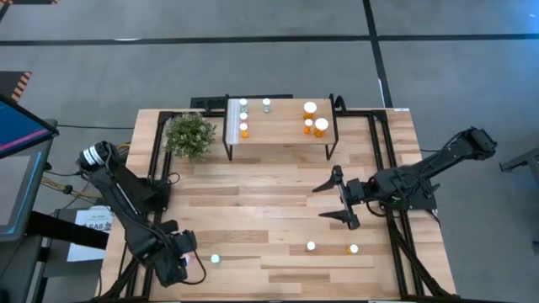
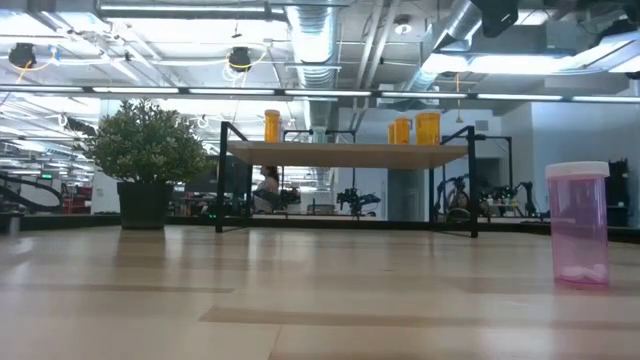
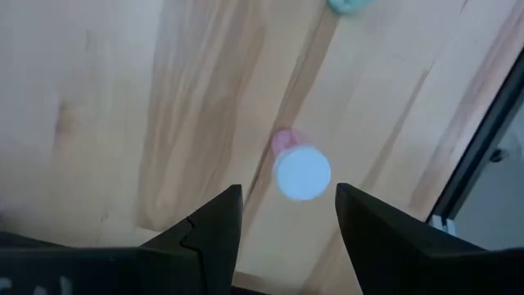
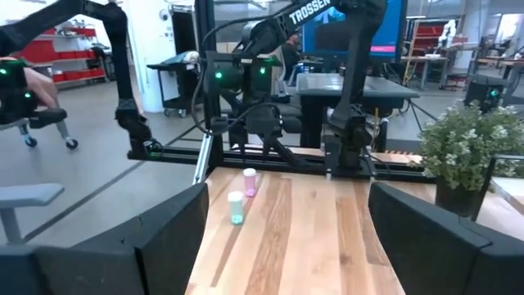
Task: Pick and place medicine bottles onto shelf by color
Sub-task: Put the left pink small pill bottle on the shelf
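My left gripper (image 3: pixel 286 192) is open at the table's near left corner (image 1: pixel 187 263) and points down over a pink medicine bottle (image 3: pixel 301 170). The bottle stands upright on the table under the gap between the fingers, and nothing touches it. A green bottle (image 3: pixel 352 4) stands just beyond it (image 1: pixel 216 258). My right gripper (image 4: pixel 286 201) is open and held level over the table's right half (image 1: pixel 331 202), touching nothing. The shelf (image 1: pixel 278 141) stands at the far edge with several bottles on it: small ones at its left end (image 1: pixel 244 129), orange ones at its right end (image 1: pixel 321 126).
Two more bottles stand near the near edge (image 1: pixel 311 247) (image 1: pixel 353 249). A pink one shows close in the low view (image 2: pixel 578 225). A potted plant (image 1: pixel 190 133) sits left of the shelf. Black frame rails (image 1: pixel 157 160) run along the table's sides.
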Robot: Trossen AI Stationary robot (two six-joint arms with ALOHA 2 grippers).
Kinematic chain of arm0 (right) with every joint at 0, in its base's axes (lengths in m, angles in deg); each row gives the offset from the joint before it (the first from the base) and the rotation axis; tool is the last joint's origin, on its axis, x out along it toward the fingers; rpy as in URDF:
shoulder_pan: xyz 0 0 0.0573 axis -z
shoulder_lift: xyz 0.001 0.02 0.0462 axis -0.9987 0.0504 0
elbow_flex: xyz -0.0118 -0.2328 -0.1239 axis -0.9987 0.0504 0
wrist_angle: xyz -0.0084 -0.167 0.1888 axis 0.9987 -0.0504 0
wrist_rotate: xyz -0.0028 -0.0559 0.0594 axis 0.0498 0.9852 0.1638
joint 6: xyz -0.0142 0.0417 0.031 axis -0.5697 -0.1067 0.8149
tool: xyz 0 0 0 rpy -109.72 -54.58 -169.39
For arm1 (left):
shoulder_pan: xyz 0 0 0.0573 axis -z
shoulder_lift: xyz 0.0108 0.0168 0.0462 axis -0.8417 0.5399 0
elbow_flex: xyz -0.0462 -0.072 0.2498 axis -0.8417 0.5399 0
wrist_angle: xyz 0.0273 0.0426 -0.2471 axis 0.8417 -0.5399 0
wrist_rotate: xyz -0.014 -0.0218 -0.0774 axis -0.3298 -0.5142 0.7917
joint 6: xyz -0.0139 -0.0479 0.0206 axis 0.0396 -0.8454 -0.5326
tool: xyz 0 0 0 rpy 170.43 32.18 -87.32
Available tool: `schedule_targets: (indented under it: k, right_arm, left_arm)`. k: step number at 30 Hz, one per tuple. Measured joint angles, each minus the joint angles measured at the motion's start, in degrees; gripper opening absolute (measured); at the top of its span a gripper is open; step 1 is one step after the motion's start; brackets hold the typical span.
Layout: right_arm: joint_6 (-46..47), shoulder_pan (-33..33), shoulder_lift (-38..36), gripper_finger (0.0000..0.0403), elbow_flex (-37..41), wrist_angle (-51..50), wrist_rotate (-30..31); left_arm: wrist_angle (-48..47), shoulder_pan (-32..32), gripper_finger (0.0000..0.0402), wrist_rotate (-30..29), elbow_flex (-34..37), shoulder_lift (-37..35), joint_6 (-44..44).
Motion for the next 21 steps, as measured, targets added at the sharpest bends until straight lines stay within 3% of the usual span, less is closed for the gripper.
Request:
schedule_targets:
  k: [7,13,21]
  right_arm:
    - [0.02,-0.52,0.00,0.0357,0.00,0.00,0.00]
    - [0.04,-0.50,0.00,0.0357,0.00,-0.12,0.00]
    - [0.04,-0.50,0.00,0.0357,0.00,-0.20,0.00]
  left_arm:
    - [1.09,-1.15,0.0225,4.52,0.01,3.77,0.79]
    - [1.61,-1.15,0.0262,3.67,-0.13,4.37,2.12]
    - [3.15,-1.28,0.0250,0.80,-0.15,4.46,2.74]
